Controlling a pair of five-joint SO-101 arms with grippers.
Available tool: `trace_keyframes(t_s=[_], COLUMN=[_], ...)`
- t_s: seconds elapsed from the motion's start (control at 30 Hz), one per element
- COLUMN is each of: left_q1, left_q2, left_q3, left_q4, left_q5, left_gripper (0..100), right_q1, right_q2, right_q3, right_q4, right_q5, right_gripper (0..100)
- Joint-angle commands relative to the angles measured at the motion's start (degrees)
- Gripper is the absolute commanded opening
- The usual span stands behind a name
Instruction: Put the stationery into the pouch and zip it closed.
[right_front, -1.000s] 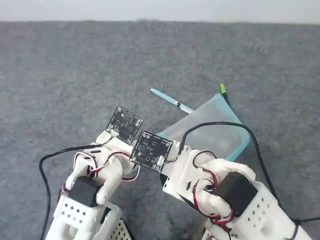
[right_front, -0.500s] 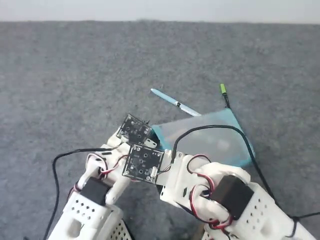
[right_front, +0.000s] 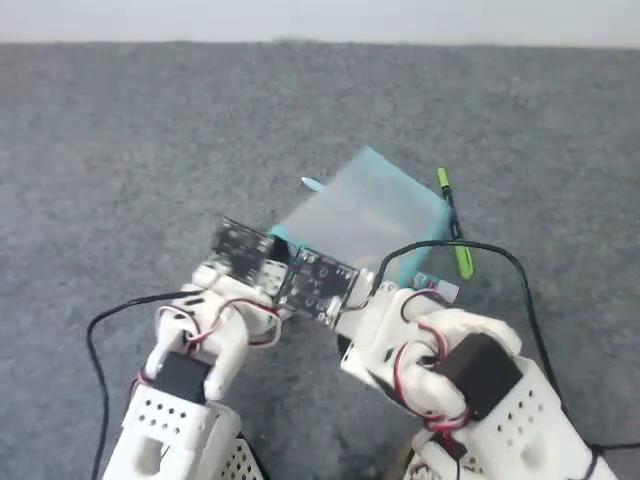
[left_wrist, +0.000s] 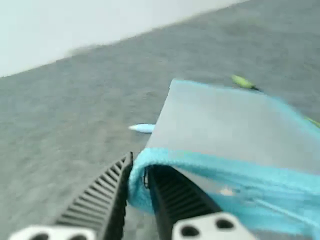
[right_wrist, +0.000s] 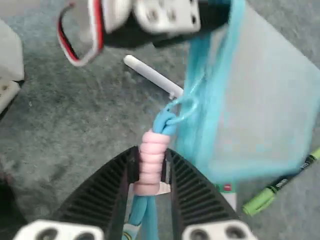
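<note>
Centrally, a translucent pouch (right_front: 358, 212) with turquoise edging is held by both arms above a grey table surface (right_front: 140, 130). The left gripper (left_wrist: 139, 167) is clamped on the folded turquoise rim at one near corner of the pouch, with the fabric pinched between its ribbed black fingers (left_wrist: 172, 197). The right gripper (right_wrist: 150, 155) is closed around a pink ribbed zipper pull (right_wrist: 149, 167). This pull hangs on a thin turquoise cord (right_wrist: 172, 114) that runs up to the same rim of the pouch. In the high view the two wrists sit side by side at the pouch's near edge, and the body of the pouch extends away from them.

Several items of stationery lie on the table outside the pouch. A green marker (right_front: 456, 228) rests just beside the pouch's edge on the right arm's side. A pale blue-and-white pen (right_front: 312, 184) projects from behind the pouch's far corner on the left arm's side, with the pouch covering the rest of it in the high view. In the right wrist view another, white stick-shaped item lies beyond the cord, and the marker (right_wrist: 280, 184) shows past the pouch's lower corner. Whether the zip is open cannot be told.
</note>
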Motion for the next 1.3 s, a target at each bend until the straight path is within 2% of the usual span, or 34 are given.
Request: trace_keyframes(t_s=[0.0,0.2,0.47,0.6,0.7,0.77,0.97,1.13,1.27], left_q1=[-7.82,-9.23,-9.05,-9.05,-8.88,-8.88,-7.82,0.35,3.78], left_q2=[-1.14,-1.14,-1.14,-1.05,-1.14,-1.14,-0.79,-0.97,-1.05], left_q3=[-1.71,-0.57,1.27,1.71,2.42,2.59,3.03,5.49,5.93], left_q4=[-2.55,-2.37,-2.37,-2.29,-2.37,-2.37,-2.46,-2.64,-2.73], left_q5=[1.23,1.23,1.23,1.23,1.23,1.23,0.97,-2.73,-6.15], left_gripper=[1,1,2,13,21,23,23,23,12], right_q1=[6.90,13.93,15.25,14.37,10.24,6.81,3.03,3.03,2.95], right_q2=[0.48,4.53,9.71,9.10,7.69,5.41,-1.98,-5.67,-7.25], right_q3=[-1.93,-2.02,-3.78,-5.36,-5.10,-3.96,0.88,3.60,4.04], right_q4=[0.31,-2.24,-5.76,-4.09,-3.03,-2.86,-2.68,-2.77,-1.89], right_q5=[3.34,4.31,4.31,4.22,4.22,4.22,4.22,4.57,4.84], right_gripper=[0.6,0.6,0.6,0.6,0.6,0.6,0.6,0.6,0.6])
